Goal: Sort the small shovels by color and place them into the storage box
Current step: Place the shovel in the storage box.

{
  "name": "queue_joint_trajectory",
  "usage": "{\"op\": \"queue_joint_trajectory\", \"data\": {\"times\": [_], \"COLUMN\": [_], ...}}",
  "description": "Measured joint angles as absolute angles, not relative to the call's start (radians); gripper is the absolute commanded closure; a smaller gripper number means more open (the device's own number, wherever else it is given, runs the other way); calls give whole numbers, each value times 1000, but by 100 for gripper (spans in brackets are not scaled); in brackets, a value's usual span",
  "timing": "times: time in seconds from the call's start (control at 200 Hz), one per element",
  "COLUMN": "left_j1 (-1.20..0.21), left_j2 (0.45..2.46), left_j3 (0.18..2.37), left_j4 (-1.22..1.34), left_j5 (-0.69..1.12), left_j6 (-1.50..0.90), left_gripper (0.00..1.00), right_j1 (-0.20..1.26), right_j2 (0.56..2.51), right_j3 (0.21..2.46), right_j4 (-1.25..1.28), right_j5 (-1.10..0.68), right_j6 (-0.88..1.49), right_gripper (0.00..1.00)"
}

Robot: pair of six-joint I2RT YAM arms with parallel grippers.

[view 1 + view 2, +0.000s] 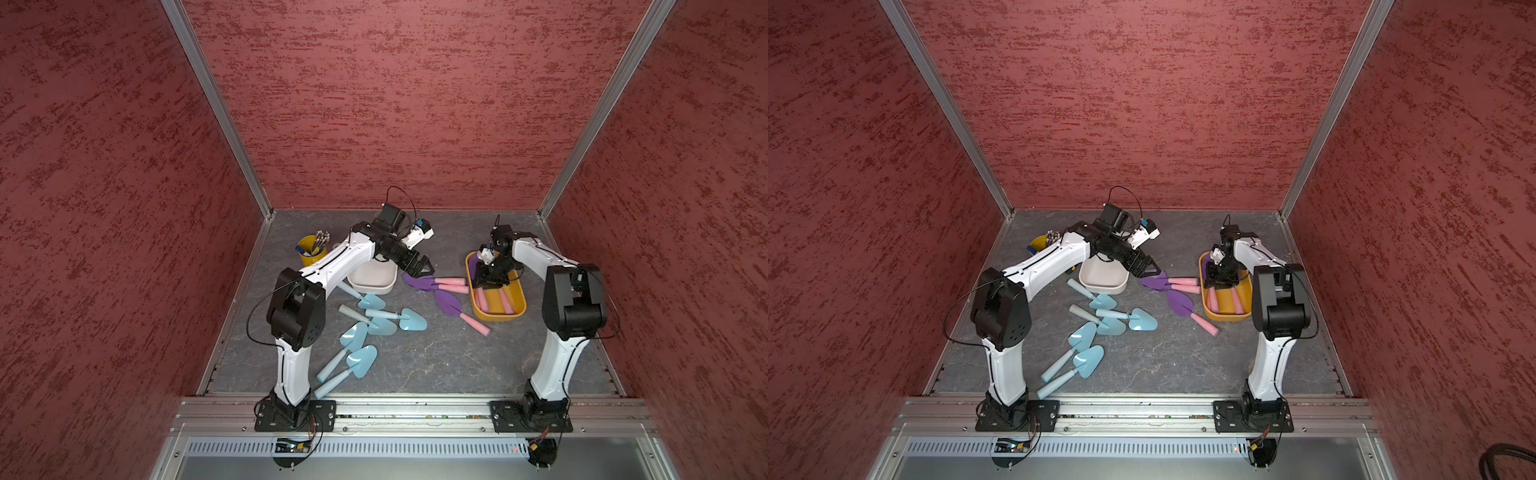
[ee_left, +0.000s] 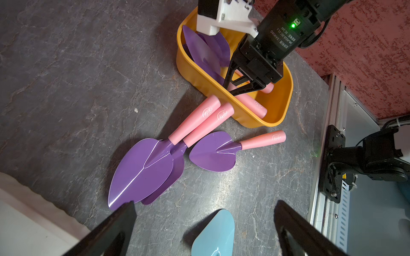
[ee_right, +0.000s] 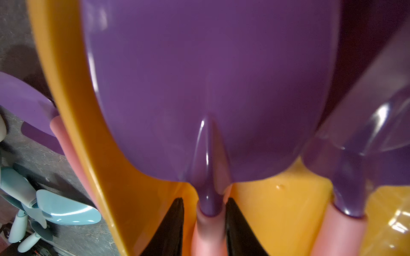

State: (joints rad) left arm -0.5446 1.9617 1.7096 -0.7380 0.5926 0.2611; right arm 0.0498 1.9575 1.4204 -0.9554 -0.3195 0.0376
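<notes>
3 shovels (image 1: 446, 305) lie between the left tub (image 1: 370, 279) and right tray (image 1: 498, 316).

- Both top views: from high overhead, looking steeply down on the whole worktop (image 1: 415, 365).
- The 2 wrist views share the yellow box (image 2: 281, 104): left from nearby, right from inside.

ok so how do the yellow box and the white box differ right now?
Contents: the yellow box holds purple shovels; the white box shows none in its visible part. Grippers: the right gripper is down inside the yellow box, fingers either side of a pink handle; the left gripper, open, hangs beyond the white box, near loose purple shovels. Both are open-topped, round-cornered and sit on the table.
</notes>
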Motion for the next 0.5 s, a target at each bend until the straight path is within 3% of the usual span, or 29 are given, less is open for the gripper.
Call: {"op": "queue_joint_trajectory", "data": {"times": [0.501], "left_j1": [-545], "left_j2": [1959], "left_j3": [1683], "left_j4": [-731], "left_j5": [592], "left_j6": [262], "left_gripper": [0], "right_j1": [49], "right_j2": [1897], "right_j3": [1420], "right_j4": [-975], "right_j5": [-309], "right_j6": [53], "right_gripper": [62]}}
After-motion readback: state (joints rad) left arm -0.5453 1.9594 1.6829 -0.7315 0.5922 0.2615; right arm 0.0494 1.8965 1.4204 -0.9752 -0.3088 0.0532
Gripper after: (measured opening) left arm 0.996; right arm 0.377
